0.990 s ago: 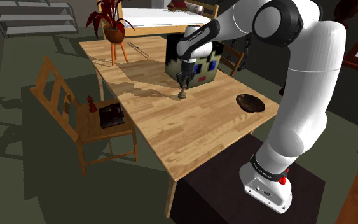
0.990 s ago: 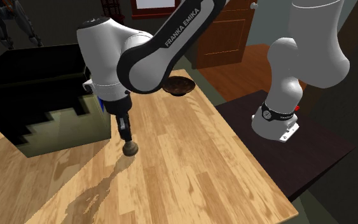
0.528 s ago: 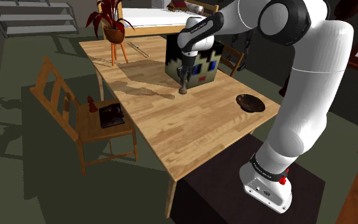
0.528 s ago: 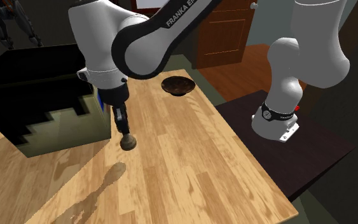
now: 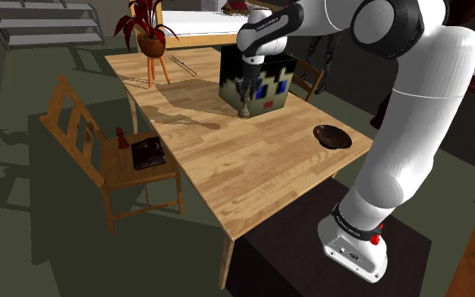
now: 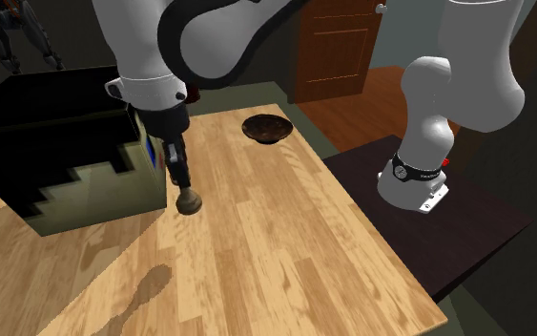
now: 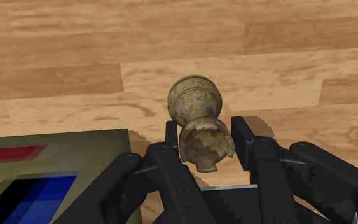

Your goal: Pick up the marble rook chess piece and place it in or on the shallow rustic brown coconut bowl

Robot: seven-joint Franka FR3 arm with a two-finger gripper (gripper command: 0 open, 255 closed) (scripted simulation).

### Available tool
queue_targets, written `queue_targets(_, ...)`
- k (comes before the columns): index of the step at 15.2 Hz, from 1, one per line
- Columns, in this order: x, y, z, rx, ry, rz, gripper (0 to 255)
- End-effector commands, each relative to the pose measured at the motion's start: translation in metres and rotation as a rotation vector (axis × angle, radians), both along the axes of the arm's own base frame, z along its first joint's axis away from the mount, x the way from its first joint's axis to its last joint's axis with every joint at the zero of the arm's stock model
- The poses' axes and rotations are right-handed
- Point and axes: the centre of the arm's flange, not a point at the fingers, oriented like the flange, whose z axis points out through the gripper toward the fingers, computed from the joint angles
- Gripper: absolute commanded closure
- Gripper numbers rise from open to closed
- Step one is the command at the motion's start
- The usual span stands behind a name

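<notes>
The mottled beige-brown rook (image 7: 195,105) hangs base down above the wooden table (image 5: 227,173), and its shadow on the boards lies apart from it. My black gripper (image 7: 206,135) is shut on the rook's crenellated top, one finger (image 7: 171,133) on each side. In the shoulder view the gripper (image 5: 244,94) and rook (image 5: 244,110) hang in front of the pixel-patterned box (image 5: 265,84). The second exterior view has the rook (image 6: 189,199) under the gripper (image 6: 179,175), beside the box. The shallow dark brown bowl (image 5: 331,135) rests near the table corner closest to the stand, also seen as the bowl (image 6: 265,127).
The big box (image 6: 66,186) stands right behind the held rook. A wooden chair (image 5: 83,139) holding a dark object and a small red piece is at the shoulder view's left. A potted red plant (image 5: 149,34) sits on the table's far end.
The arm has risen, carrying the rook up off the table; the rook's shadow has slid away from it across the boards. The bowl has stayed put.
</notes>
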Motion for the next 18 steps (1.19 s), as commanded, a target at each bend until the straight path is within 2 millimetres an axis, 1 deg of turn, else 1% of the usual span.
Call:
queue_targets(1,-0.001,-0.001,0.011,0.0,0.0,0.0,255)
queue_targets(5,-0.001,-0.001,0.032,0.0,0.0,0.0,255)
queue_targets(6,-0.001,-0.001,0.032,0.0,0.0,0.0,255)
queue_targets(18,-0.123,-0.101,0.049,0.0,0.0,0.0,255)
